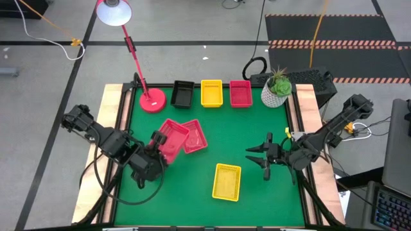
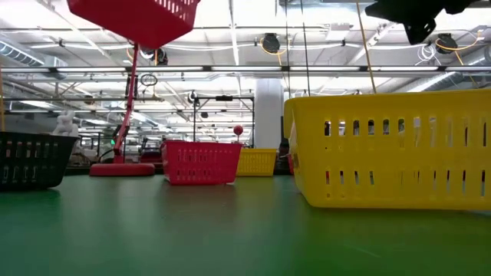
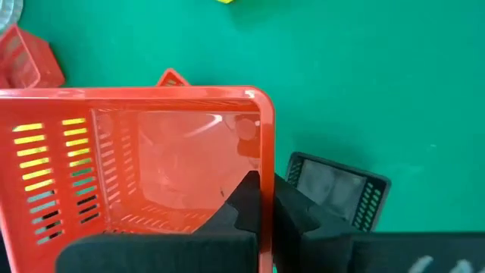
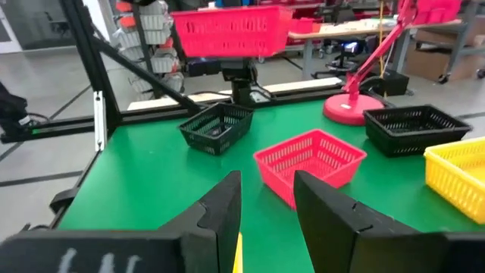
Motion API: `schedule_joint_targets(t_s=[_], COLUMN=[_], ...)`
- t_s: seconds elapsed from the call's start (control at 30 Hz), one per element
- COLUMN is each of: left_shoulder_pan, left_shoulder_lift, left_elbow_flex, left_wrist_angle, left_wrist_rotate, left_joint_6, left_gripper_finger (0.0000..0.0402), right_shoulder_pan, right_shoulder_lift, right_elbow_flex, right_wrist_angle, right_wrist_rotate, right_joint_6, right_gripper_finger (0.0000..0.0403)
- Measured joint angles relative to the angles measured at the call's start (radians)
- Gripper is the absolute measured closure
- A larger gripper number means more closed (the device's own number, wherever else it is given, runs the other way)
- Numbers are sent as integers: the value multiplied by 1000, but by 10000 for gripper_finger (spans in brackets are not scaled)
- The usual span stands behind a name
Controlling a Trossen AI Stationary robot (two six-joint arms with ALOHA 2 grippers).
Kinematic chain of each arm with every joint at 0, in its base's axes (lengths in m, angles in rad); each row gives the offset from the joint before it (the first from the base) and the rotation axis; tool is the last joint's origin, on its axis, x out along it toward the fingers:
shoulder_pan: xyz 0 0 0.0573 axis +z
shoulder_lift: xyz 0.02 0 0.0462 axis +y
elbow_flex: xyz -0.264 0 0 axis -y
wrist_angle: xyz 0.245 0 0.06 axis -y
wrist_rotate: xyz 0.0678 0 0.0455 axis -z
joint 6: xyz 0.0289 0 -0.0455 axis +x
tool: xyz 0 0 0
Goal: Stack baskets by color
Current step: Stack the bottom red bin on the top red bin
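Red-pink basket [image 1: 171,139] hangs tilted above the desk [image 1: 250,141] at eight o'clock, its rim pinched in the left end effector [image 1: 156,149]. The right end effector [image 1: 257,154], partly spread and empty, hovers at four o'clock, green desk open between.

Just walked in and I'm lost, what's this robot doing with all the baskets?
It is sorting baskets by color. The left tool is shut on the rim of a red basket, holding it off the green table above a black basket; another red basket sits alongside. The right tool hangs empty, open, near a lone yellow basket. Along the far edge sit one black, one yellow and one red spot.
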Motion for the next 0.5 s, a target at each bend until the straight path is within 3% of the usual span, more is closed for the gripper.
schedule_joint_targets(t_s=[0.1,0.23,0.5], left_shoulder_pan=[19,49,138], left_shoulder_lift=[0,0,0], left_elbow_flex=[0,0,0], left_wrist_angle=[19,62,149], left_wrist_rotate=[0,11,40], left_joint_6=[43,172,474], left_gripper_finger=[391,390,388], right_shoulder_pan=[-20,-63,-131], right_shoulder_lift=[0,1,14], right_elbow_flex=[0,54,316], right_wrist_angle=[33,25,-287], right_wrist_rotate=[-38,-177,-262], right_joint_6=[-34,-69,-137], right_gripper_finger=[287,287,287])
